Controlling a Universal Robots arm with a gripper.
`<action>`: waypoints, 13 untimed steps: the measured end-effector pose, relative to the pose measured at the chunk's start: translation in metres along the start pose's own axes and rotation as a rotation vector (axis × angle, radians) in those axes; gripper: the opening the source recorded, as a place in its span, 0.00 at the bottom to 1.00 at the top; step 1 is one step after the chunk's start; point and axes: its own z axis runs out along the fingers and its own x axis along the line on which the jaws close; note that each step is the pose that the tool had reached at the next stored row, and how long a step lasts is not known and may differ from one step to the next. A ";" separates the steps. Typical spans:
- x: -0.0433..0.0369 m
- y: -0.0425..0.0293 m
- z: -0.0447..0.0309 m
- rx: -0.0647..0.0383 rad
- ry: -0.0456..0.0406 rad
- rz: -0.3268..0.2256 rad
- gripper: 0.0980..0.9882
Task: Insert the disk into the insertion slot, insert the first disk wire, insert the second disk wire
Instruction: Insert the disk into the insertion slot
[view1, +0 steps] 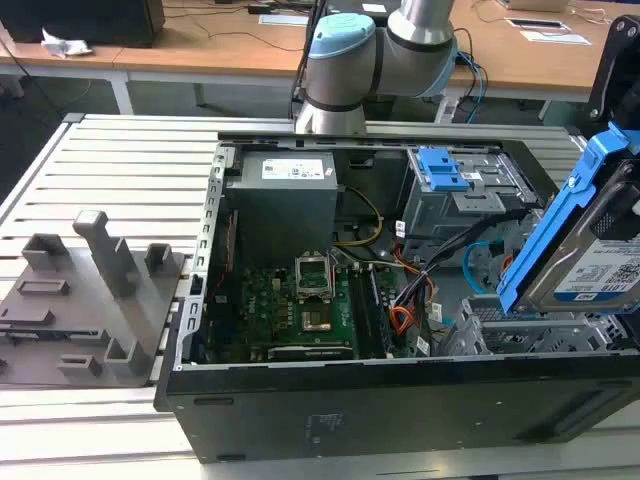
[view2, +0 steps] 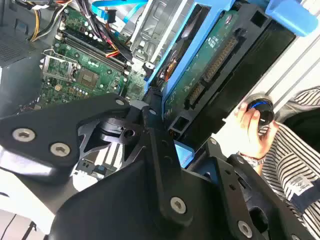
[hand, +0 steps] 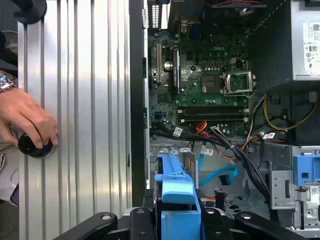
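Observation:
The disk (view1: 592, 262), a silver drive with a white label in a bright blue carrier, hangs tilted over the case's corner at the exterior view's right. It sits just above the insertion slot (view1: 512, 325), a low grey perforated cage. My gripper (hand: 181, 222) is shut on the carrier's blue end (hand: 176, 187). The second wrist view shows the drive's green underside (view2: 210, 65) past my black gripper links (view2: 150, 150). The light-blue second disk wire (hand: 218, 176) curls loose beside the cage. A bundle of dark and red wires, the first disk wire (hand: 234, 151), lies loose nearby.
A person's hand (hand: 26, 119) rests on a black knob (hand: 33, 146) on the ribbed aluminium table outside the case; a striped sleeve (view2: 295, 160) is close. A taller grey cage with a blue clip (view1: 442, 170), the motherboard (view1: 305, 310) and a grey fixture (view1: 85, 300) are in view.

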 end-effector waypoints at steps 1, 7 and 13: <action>0.0000 -0.0001 0.0032 0.000 -0.0002 0.000 0.30; -0.0001 -0.0003 0.0137 0.000 0.0001 0.000 0.30; -0.0001 -0.0007 0.0231 0.000 0.0000 0.000 0.30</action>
